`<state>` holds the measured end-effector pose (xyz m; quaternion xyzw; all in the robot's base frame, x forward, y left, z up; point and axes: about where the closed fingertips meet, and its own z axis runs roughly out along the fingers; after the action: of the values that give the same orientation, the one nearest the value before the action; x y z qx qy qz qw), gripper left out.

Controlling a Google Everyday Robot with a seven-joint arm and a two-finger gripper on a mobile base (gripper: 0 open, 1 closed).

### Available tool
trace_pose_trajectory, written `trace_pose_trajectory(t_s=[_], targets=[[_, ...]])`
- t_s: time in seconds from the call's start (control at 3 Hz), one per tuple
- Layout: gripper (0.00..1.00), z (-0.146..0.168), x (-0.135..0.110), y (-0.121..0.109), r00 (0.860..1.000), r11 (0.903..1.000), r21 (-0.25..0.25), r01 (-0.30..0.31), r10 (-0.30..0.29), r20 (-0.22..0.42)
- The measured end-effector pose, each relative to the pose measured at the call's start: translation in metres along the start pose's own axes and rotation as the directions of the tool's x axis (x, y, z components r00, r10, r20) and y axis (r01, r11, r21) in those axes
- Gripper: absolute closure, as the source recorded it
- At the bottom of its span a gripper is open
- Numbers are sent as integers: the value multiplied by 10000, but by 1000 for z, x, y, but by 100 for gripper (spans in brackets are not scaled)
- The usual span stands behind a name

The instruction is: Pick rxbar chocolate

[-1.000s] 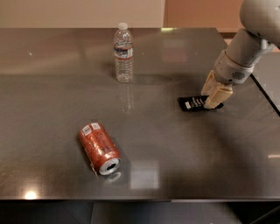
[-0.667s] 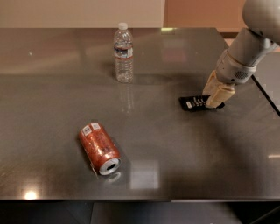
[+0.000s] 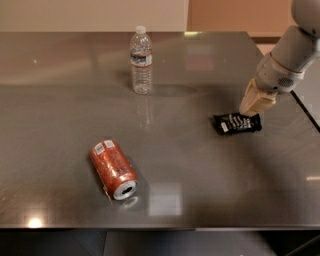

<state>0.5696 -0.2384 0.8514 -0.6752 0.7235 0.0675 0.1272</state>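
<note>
The gripper [image 3: 250,109] is hanging tip-down over the far edge of the rxbar chocolate [image 3: 237,123], which is lying flat directly beneath it, probably so the bar can be taken across its narrow width; the gripper is closed. The soda can [image 3: 113,169] and water bottle [image 3: 141,61] are sitting well away to its left in view, seemingly out of the reach's way.

Glossy grey table [image 3: 75,100] — light glints; beige wall [image 3: 90,15] behind.
</note>
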Motion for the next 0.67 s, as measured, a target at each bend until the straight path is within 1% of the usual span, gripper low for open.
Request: trace_pose_trajectory(t_s=[0.33,0.67], targets=[[100,-33,-10,3,9981,9993,268,-253,238,560],[100,-70,-28,5,9933,9981,537,-289,227,1133]])
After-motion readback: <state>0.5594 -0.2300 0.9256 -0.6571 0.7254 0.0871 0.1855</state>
